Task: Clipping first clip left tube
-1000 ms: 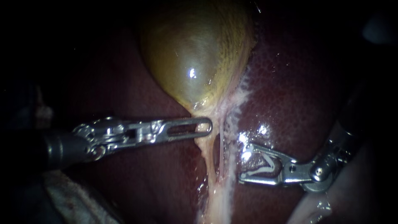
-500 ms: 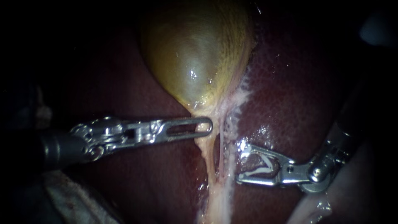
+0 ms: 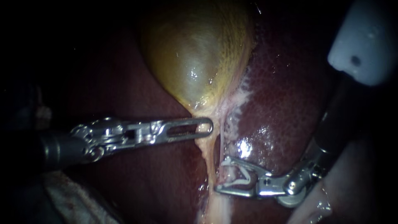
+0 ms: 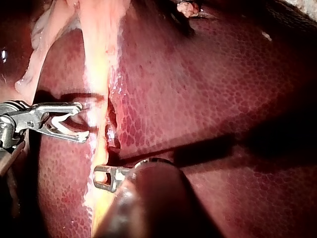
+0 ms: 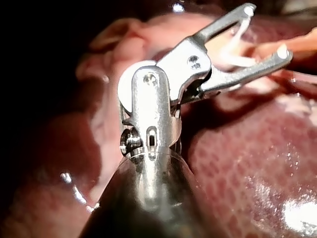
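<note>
Nearest, the right instrument (image 3: 220, 176) has its jaws wide, holding a white clip (image 3: 238, 176), tips at the left tube (image 3: 207, 159). Beyond, the left instrument (image 3: 207, 125) clamps that tube under the gallbladder (image 3: 195, 54), liver (image 3: 286, 95) around.

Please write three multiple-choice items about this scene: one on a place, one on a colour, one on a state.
1. The left instrument's tip lies: A) on the pale tissue just below the gallbladder; B) atop the gallbladder; C) out of view.
2. The clip is: A) black; B) white; C) gold.
3. The right instrument's jaws: A) lie together, empty; B) grip the gallbladder; C) hold the clip between them.
Key: 1A, the endoscope view shows it there; 2B, it shows white against the metal; 3C, its legs touch both jaws.
</note>
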